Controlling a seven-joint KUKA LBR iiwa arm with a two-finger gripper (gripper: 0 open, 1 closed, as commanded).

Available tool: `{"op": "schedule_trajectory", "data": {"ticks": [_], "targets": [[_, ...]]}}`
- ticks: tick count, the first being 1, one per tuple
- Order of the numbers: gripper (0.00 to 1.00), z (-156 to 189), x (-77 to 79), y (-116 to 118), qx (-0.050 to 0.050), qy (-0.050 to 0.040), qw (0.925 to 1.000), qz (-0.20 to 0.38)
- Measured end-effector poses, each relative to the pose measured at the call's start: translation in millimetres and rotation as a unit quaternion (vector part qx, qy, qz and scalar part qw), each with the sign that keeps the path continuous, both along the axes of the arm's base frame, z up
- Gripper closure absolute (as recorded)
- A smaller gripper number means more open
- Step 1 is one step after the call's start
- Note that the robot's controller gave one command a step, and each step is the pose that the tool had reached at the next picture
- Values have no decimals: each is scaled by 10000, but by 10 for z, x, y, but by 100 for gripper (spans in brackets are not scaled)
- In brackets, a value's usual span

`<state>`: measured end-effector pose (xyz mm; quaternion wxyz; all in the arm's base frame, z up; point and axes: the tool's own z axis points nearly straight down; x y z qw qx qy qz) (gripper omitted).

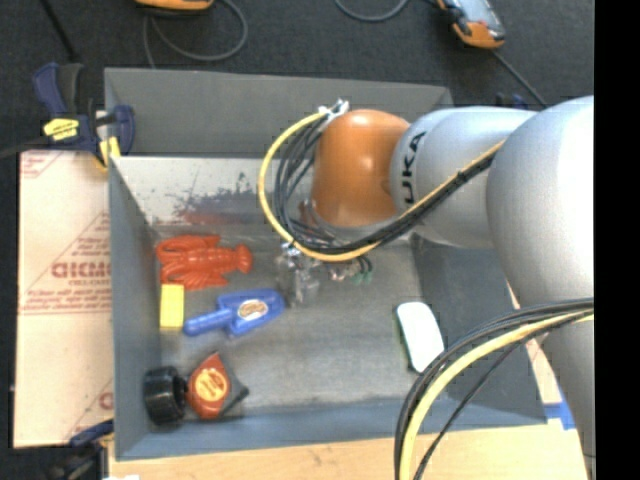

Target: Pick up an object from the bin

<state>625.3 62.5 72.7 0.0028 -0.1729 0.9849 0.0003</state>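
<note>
The arm is reaching into the grey bin from its right side, with the orange cover at its wrist hanging over the middle of the bin, towards the far wall, and a loop of yellow and black cables bulging out on the cover's left. Below the cover the gripper is pointing down at the bin's floor near the centre; it is too small and too shadowed to tell whether it is released or clenched, or whether it is grasping anything. The thing nearest to it is a blue tool with an orange and yellow label on its thicker end, which is lying flat and slanting, its thicker end just beside the gripper on the left and its thinner end pointing towards the left wall. A red lobster toy is lying just beyond the blue tool, nearer the far wall and left of the gripper. A yellow block is lying by the left wall, close to the blue tool's thin end. In the near left corner an orange tape measure and a black round thing are sitting side by side, seemingly touching. A white oblong thing is lying well apart from these, towards the right wall.
</note>
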Motion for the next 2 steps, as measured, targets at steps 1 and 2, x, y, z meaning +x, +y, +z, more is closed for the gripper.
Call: {"op": "schedule_trajectory", "data": {"ticks": [1,2], "targets": [[100,123,11,19,2,0,10000,-38],[100,448,-220,5,0,39,9999,-98]]}}
